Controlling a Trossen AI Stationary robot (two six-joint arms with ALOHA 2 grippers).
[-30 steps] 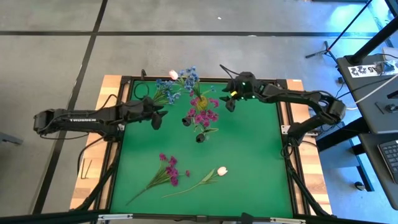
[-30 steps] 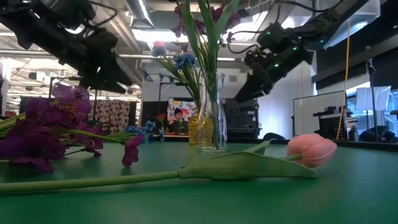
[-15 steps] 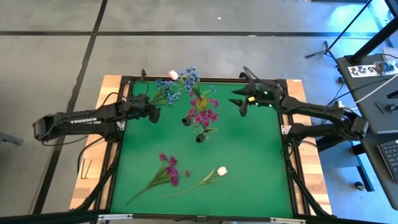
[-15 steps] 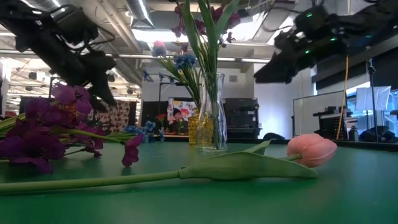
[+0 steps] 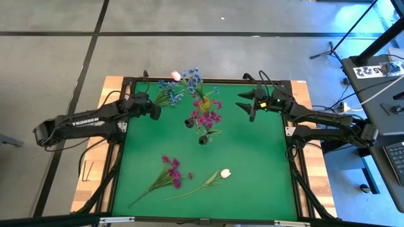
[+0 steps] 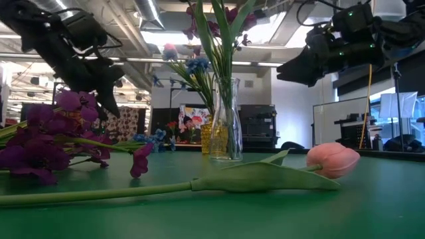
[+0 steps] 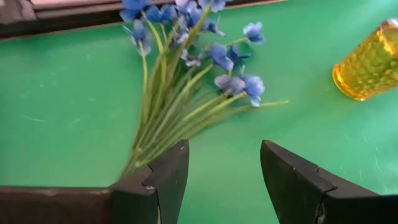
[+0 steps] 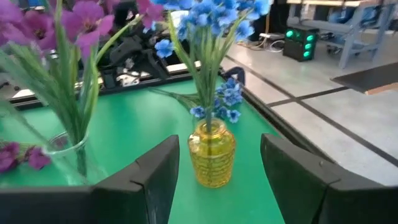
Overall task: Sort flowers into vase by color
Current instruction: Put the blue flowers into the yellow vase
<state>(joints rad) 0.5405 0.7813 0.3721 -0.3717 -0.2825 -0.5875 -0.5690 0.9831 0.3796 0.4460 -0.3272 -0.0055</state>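
A loose blue spray (image 5: pixel 167 94) lies flat on the green mat near the far left corner, and the left wrist view shows the blue spray (image 7: pixel 180 81) just ahead. My left gripper (image 5: pixel 153 111) hovers open beside its stem ends, with the left gripper (image 7: pixel 221 168) clear of them. A yellow vase (image 8: pixel 211 153) holds blue flowers. A clear vase (image 6: pixel 226 126) holds magenta flowers. My right gripper (image 5: pixel 248 105) is open to the right of the vases, and in its wrist view the right gripper (image 8: pixel 217 168) faces the yellow vase. A magenta spray (image 5: pixel 170 173) and a tulip (image 5: pixel 224 172) lie near the front.
Two dark round flower heads stand in the clear vase. The yellow vase (image 5: pixel 203 103) stands close to the clear vase (image 8: pixel 68 155). Bare green mat (image 5: pixel 259 164) spreads across the right half. A black frame (image 5: pixel 287 135) borders the mat.
My right gripper has drawn back from the vases toward the table's right edge and risen, tipping from pointing down to nearly level. My left gripper has shifted a little toward the far left, closer to the loose blue spray. The flowers have stayed put.
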